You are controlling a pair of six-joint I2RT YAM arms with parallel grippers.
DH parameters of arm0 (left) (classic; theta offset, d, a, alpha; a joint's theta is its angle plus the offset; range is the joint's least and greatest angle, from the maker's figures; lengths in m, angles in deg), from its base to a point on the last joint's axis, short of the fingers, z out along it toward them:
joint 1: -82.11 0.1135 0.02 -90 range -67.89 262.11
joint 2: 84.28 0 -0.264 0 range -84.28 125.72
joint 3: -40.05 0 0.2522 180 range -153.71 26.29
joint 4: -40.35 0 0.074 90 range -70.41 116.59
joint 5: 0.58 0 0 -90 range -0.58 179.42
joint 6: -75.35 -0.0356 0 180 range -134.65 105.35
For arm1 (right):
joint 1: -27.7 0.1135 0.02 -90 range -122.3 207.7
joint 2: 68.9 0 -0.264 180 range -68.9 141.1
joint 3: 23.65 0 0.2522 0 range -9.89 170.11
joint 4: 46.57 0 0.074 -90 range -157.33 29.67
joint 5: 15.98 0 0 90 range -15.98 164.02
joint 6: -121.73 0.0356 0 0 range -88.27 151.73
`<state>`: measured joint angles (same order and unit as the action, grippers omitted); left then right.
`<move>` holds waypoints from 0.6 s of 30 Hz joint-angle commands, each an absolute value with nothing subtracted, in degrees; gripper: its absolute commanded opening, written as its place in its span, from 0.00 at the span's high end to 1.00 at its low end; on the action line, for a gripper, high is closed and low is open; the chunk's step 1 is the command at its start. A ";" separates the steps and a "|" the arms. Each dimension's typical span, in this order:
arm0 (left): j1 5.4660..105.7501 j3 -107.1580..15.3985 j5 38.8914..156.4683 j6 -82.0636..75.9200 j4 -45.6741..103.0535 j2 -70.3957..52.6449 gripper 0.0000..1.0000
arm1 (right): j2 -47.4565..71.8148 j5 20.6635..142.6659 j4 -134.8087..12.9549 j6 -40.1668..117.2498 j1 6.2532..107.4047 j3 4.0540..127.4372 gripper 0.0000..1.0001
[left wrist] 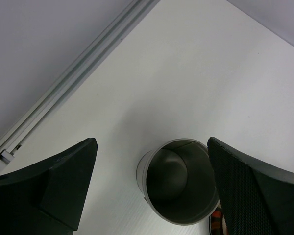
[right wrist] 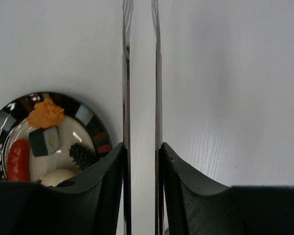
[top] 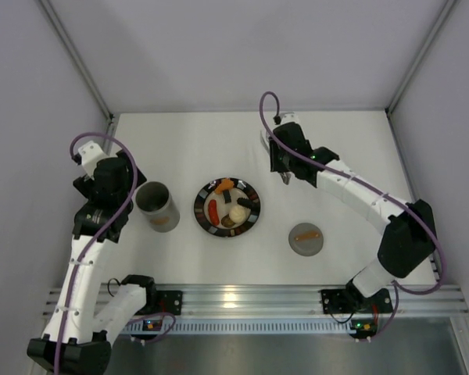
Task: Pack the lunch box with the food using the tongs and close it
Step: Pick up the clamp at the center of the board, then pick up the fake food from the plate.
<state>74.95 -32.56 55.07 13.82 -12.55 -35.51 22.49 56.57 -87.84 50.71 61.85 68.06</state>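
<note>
Snugly, right claw point(right wrist: 142, 149) grips tongs point(right wrist: 126, 73); left claw point(left wrist: 151, 143) wide.

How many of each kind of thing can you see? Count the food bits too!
lunch box: 1
lid: 1
plate: 1
tongs: 1
food pieces showing in the right wrist view: 5 (orange piece, roll, red sausage, dark bit, white lump)
Total: 9. Part of the plate is hidden there, so more food may lie on it.
</note>
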 commanded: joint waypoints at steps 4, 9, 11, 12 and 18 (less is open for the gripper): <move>75.25 -32.34 59.26 13.30 -11.30 -34.98 0.01 | 14.25 57.93 -89.77 50.71 69.00 64.30 0.66; 75.25 -32.07 60.77 12.77 -10.77 -35.15 0.01 | 12.49 58.64 -90.91 51.59 74.72 62.54 0.67; 75.25 -31.90 60.94 12.60 -10.68 -35.33 0.01 | 11.78 58.64 -91.44 52.29 76.21 62.09 0.67; 75.25 -31.89 61.20 12.51 -10.51 -35.41 0.01 | 11.52 58.64 -91.53 52.55 77.61 62.01 0.67; 75.25 -31.63 62.79 12.16 -10.24 -35.50 0.01 | 11.96 56.54 -93.37 54.57 83.41 62.44 0.66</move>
